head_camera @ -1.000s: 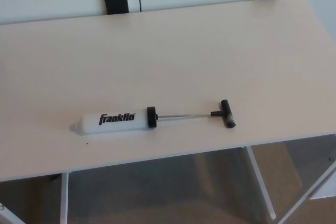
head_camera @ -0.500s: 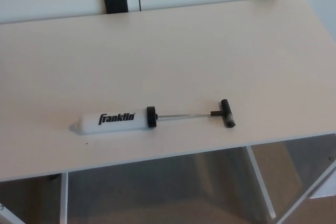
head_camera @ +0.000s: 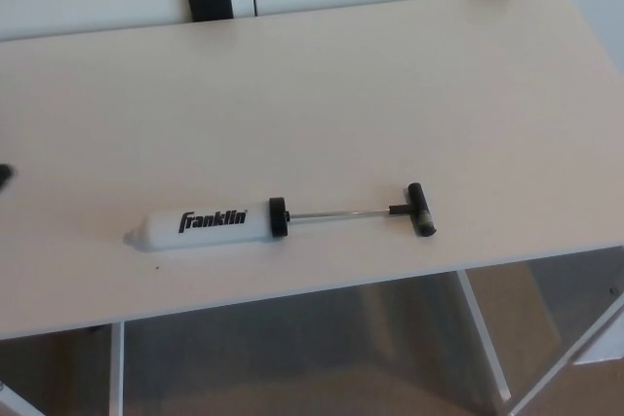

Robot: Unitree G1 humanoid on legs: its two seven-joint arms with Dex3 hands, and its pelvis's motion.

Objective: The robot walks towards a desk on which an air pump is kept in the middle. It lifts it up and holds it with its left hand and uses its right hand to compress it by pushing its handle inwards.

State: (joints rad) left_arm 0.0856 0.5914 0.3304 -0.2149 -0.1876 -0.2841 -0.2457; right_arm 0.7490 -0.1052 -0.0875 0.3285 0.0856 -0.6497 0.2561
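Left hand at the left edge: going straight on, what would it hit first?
Only a sliver of the left hand shows, so its direction is uncertain. Straight across looks free over the desk, passing behind the air pump.

Bare desk on every side of the air pump; my left hand at the pump's far left, well apart.

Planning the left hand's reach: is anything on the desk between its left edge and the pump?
Nothing visible. The air pump lies alone on the desk, bare surface to its left. Only a dark tip shows at the picture's left edge.
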